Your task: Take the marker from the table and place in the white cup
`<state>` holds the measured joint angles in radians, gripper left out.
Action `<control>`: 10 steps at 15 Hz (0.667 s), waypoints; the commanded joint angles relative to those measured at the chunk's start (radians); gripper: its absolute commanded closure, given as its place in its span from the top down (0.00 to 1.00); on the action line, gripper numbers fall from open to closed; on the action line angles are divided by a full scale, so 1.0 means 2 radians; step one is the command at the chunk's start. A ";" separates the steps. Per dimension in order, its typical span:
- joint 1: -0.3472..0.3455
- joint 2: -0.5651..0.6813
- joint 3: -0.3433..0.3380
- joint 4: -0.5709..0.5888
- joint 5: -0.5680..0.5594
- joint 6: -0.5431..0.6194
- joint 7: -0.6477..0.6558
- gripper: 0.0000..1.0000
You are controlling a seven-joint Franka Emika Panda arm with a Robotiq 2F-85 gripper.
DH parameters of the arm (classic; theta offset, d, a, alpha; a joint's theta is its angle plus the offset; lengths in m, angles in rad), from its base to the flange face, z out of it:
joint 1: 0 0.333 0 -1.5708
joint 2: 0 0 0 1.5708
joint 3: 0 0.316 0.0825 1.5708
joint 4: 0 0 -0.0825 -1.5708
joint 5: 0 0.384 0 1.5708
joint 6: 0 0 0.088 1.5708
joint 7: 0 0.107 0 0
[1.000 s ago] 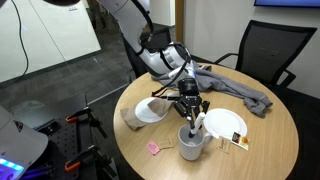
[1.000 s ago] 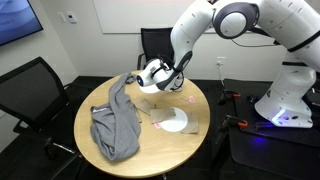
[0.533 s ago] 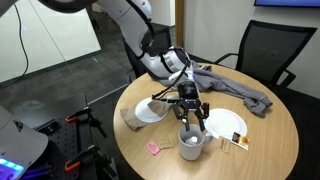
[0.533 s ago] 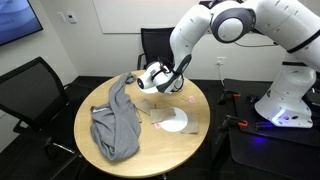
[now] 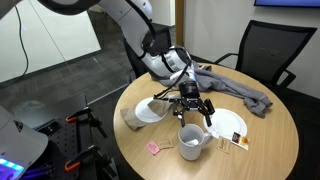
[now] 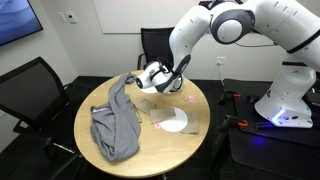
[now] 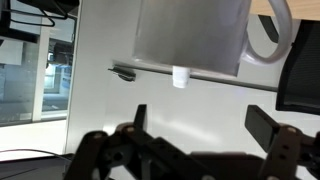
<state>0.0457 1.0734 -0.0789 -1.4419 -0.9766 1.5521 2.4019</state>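
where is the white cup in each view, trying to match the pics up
In an exterior view: white cup at low centre of the picture.
In an exterior view: cannot pick it out; perhaps hidden behind the arm.
Wrist view: top middle, with its handle to the right.
Shared landmark: the grey cloth, in both exterior views.

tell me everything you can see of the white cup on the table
The white cup is a whitish-grey mug with a side handle, taller than it is wide and ceramic by its look. It stands upright, mouth up, on the round wooden table, near the edge closest to the camera in an exterior view. A pink scrap lies on one side and a white plate on the other. The open gripper hangs just above without touching. Its inside can be made out, with a white object lying in it.
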 commanded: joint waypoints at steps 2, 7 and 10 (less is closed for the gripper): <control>0.019 -0.071 -0.005 -0.046 0.009 -0.015 -0.005 1.00; 0.035 -0.158 0.001 -0.079 0.007 -0.059 -0.005 1.00; 0.039 -0.215 0.008 -0.106 0.007 -0.081 -0.002 1.00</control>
<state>0.1168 0.7840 -0.0744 -1.5452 -0.9749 1.4170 2.3984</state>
